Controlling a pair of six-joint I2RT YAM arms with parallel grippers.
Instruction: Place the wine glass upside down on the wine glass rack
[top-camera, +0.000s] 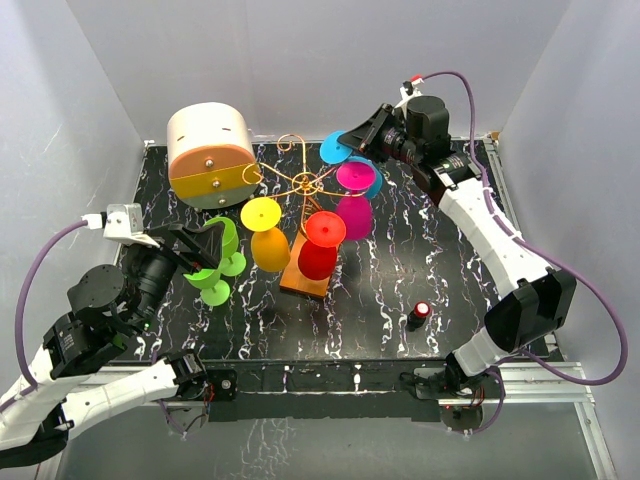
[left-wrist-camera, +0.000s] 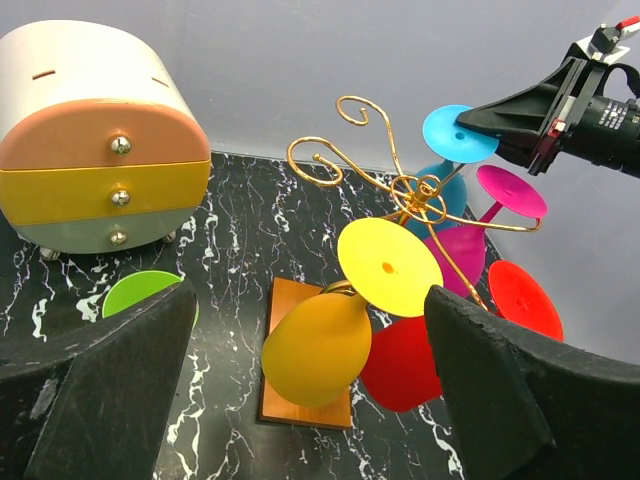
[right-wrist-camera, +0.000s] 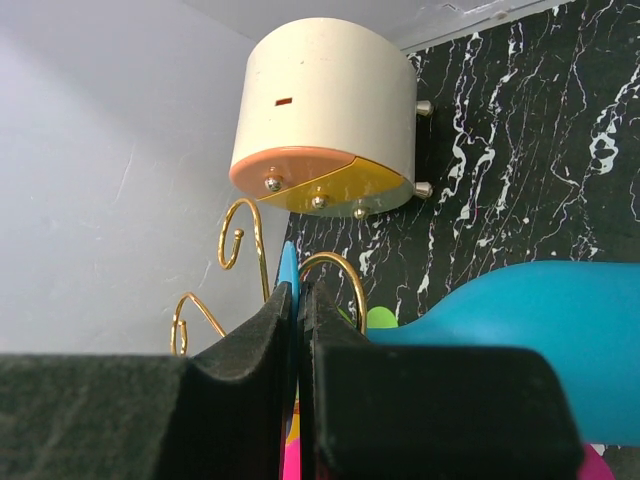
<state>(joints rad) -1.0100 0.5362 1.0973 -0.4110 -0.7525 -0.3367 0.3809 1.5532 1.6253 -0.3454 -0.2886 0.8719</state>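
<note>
The right gripper (top-camera: 348, 139), reaching in from the upper right of the overhead view, is pinched fully closed on the thin rim of the blue wine glass (left-wrist-camera: 448, 134)'s foot. The right wrist view shows only a sliver of blue edge between its black fingers (right-wrist-camera: 240, 350). Gripping the flat foot keeps the glass inverted, with the foot uppermost and the bowl hanging below. It also leaves the stem free to slide into a wire arm.

The glass sits at the far right side of the wine glass rack (left-wrist-camera: 412, 196), just right of centre in the upper half of the overhead frame. Its foot is level with the gold scrolls. Whether the foot already rests on the wire cannot be told from these views, so release looks premature until that is certain.

A yellow glass (left-wrist-camera: 318, 345), a red glass (left-wrist-camera: 400, 365) and a magenta glass (left-wrist-camera: 462, 255) already hang bowl-down around the post. They crowd the space, so the blue bowl could knock the magenta one beside it.

The left gripper (top-camera: 207, 243), at the lower left, has its jaws spread wide and holds nothing. A green glass (left-wrist-camera: 140, 292) is just beside it on the black marbled table (top-camera: 400, 260), likely waiting its turn. The drum-shaped drawer box (top-camera: 208, 150) stands at the upper left.
</note>
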